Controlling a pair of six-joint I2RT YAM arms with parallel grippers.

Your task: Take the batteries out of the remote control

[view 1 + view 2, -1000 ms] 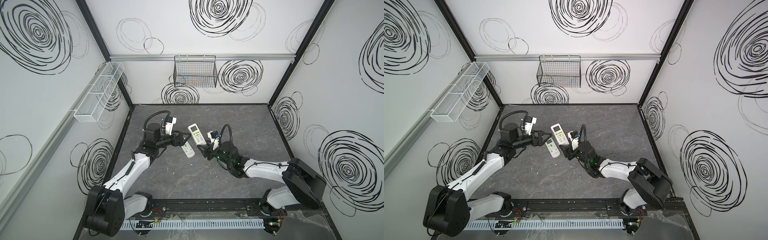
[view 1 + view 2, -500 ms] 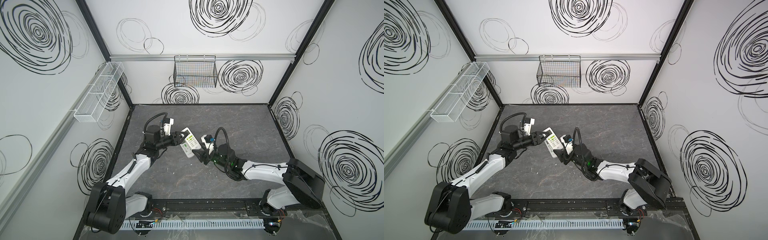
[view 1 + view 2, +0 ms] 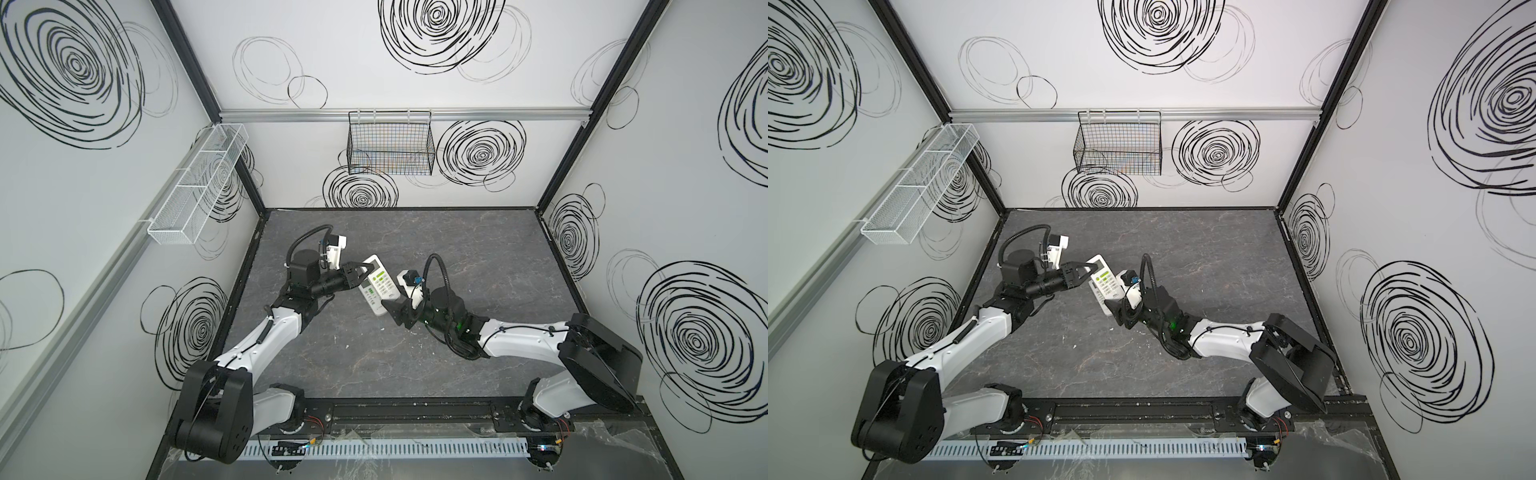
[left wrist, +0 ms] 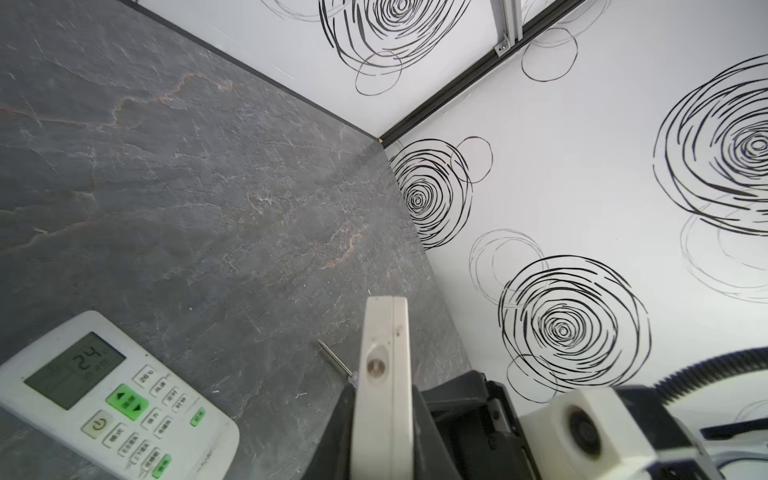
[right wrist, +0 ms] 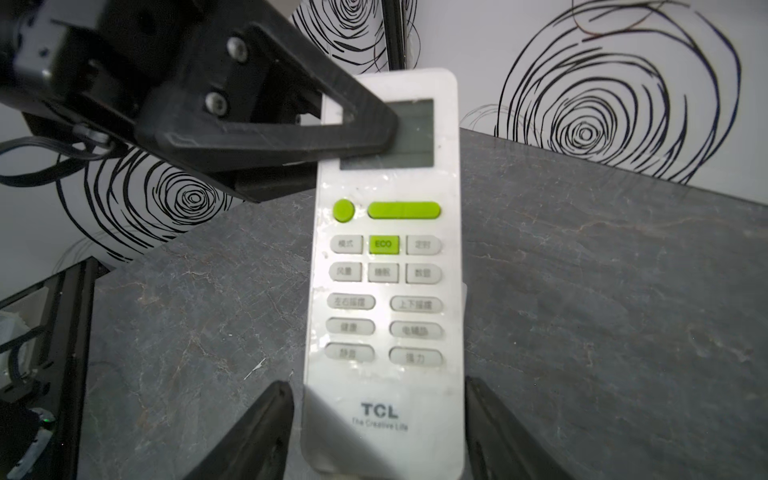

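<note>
Right wrist view: my left pincer (image 5: 365, 133) is clamped on the screen end of the remote (image 5: 384, 282), lifted above the desk (image 5: 602, 291), left of centre. My right pincer (image 5: 378, 419) stands apart around its near end. The batteries are out of sight.

Centre blocked: raised remote (image 3: 385, 284) spanning left gripper (image 3: 366, 271) and right gripper (image 3: 390, 305), second remote (image 4: 104, 399) beneath. Open table (image 3: 457, 249) behind, in front.

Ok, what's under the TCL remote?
Below the TCL remote is grey table. In both top views a second remote lies partly covered by it. The TCL remote's own back faces away from every camera, unseen.
</note>
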